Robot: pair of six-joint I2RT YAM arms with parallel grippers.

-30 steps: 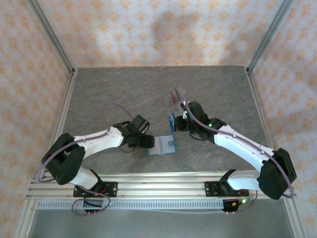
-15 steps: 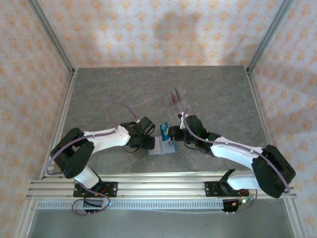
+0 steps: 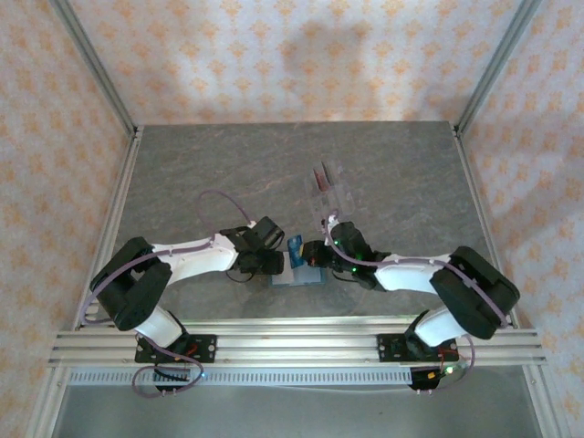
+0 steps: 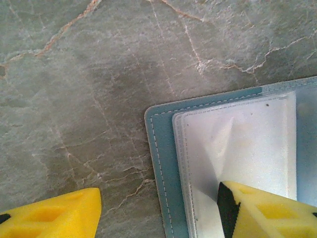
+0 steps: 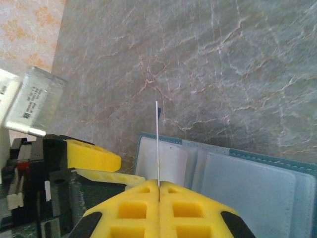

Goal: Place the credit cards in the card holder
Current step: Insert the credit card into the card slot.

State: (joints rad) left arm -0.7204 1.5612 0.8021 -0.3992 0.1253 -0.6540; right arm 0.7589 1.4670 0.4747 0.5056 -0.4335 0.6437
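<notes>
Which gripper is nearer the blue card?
Right. The right gripper clamps the blue card above the card holder; the left gripper sits open beside it, one finger over the holder.

Print on the silver label is too blurred to read.

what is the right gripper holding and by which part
The blue credit card, pinched by one edge in the right gripper, with the rest sticking out past the fingertips over the open card holder.
</notes>
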